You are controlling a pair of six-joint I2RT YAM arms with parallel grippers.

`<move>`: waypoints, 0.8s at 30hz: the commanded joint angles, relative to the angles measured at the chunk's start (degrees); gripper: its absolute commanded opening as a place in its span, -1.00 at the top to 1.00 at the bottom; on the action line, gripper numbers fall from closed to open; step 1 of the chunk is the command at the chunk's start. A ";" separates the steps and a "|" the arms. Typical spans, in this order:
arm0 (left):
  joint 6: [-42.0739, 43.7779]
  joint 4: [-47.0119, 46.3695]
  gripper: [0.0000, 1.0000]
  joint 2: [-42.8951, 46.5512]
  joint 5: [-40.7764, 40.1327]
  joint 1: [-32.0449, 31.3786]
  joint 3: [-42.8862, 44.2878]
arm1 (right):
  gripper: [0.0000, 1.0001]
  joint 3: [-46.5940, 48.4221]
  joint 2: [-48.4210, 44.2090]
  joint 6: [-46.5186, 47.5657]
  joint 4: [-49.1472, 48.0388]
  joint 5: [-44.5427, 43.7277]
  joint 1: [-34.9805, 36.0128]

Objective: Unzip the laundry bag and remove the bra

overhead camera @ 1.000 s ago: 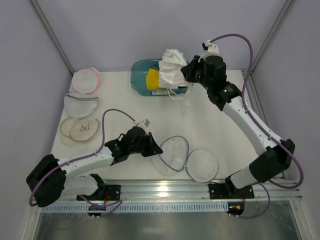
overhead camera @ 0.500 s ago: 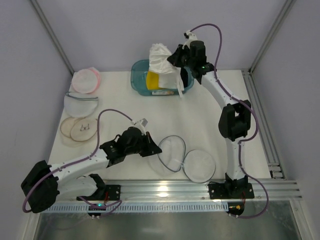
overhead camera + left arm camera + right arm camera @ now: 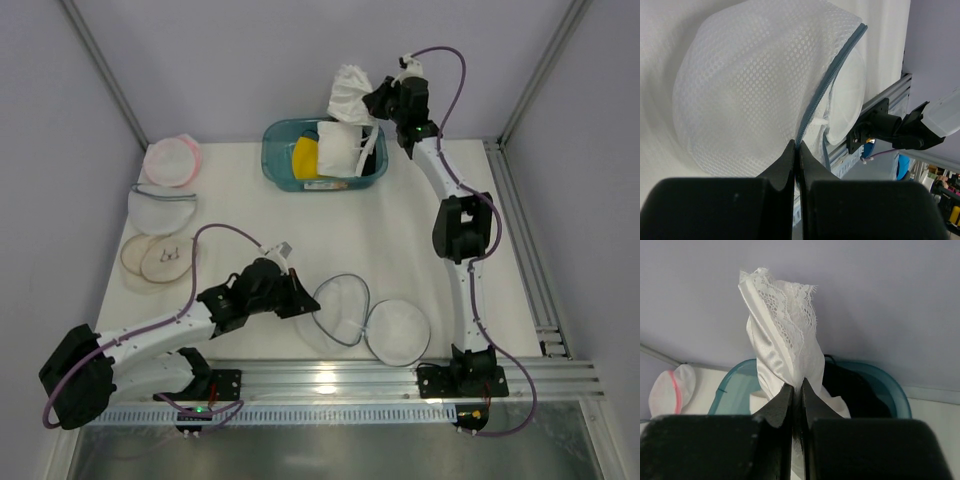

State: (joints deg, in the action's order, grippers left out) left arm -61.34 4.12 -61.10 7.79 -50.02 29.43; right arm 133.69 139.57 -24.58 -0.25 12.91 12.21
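Teal tub, pink-rimmed pouch, beige-rimmed pouch

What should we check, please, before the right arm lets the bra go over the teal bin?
1. The right pincer is shut on the bra: ok.
2. The bra is fully out of the laundry bag, which lies open in two halves: ok.
3. The left pincer is shut on the bag's zipper rim: ok.
4. The bra hangs over the teal bin: ok.
5. There is room beside the yellow garment in the bin: cannot tell.
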 commanded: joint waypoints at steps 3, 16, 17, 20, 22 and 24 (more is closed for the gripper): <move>-0.36 -0.16 1.00 0.11 0.38 0.01 -0.25 | 0.93 4.56 2.46 2.87 2.70 -7.45 -0.08; -0.45 -1.66 1.00 -0.77 0.21 0.01 -0.60 | 0.93 2.19 8.08 8.93 18.35 -11.41 2.55; -0.53 -1.66 1.00 -0.43 -0.05 0.01 -0.69 | 0.93 3.06 8.52 8.85 20.97 -11.59 2.47; -0.71 -1.66 1.00 0.54 -0.14 0.01 -1.04 | 0.93 1.41 7.39 9.99 21.43 -12.11 2.91; -0.71 -1.31 1.00 0.98 -0.23 0.01 -1.22 | 0.85 1.92 6.86 9.99 22.74 -12.29 3.00; -0.71 -0.87 1.00 1.77 -0.67 0.01 -1.30 | -0.12 0.71 5.81 10.16 22.84 -11.15 3.00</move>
State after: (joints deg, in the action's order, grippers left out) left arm -61.58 3.79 -61.25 7.66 -50.02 28.62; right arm 133.62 148.49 -16.64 19.31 1.52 14.81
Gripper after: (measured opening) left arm 0.006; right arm 0.266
